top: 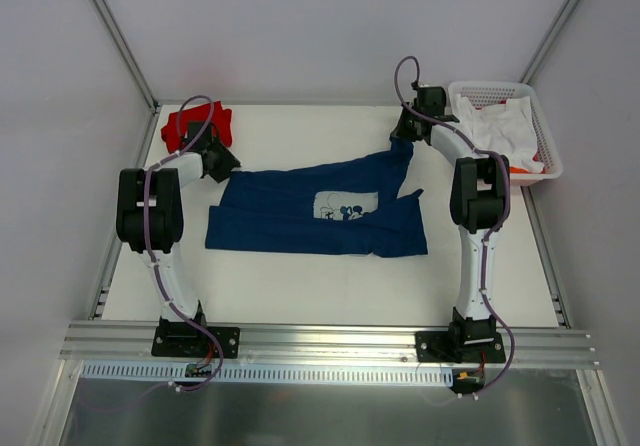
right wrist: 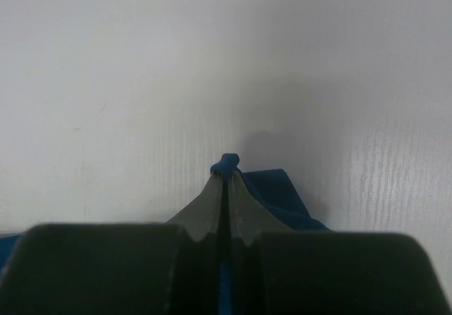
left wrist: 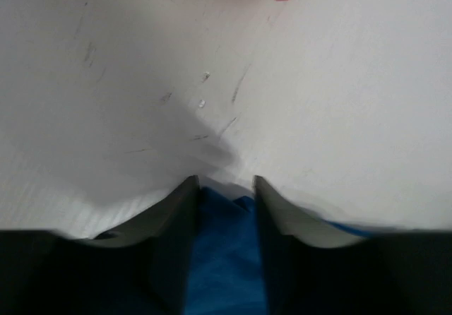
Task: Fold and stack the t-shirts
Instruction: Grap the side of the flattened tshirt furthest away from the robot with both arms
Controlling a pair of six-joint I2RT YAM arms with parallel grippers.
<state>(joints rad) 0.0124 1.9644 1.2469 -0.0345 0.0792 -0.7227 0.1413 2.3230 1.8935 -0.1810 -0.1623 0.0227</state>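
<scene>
The navy t-shirt (top: pixel 300 216) lies spread across the middle of the surface (top: pixel 330 296), print (top: pixel 345 205) facing up. The red t-shirt (top: pixel 195 124) sits bunched at the far left corner. The right gripper (top: pixel 404 136) is pressed together, pinching the navy shirt's far right corner. The left gripper (top: pixel 228 169) straddles the far left corner, its fingers (left wrist: pixel 169 223) spread around blue cloth and not clamped.

Hazards:
- A shallow left bite lets the cloth slip out during the fold.
- Uneven lifting between the two arms skews the fold line.
- The left arm's sweep may drag the nearby red t-shirt.
</scene>
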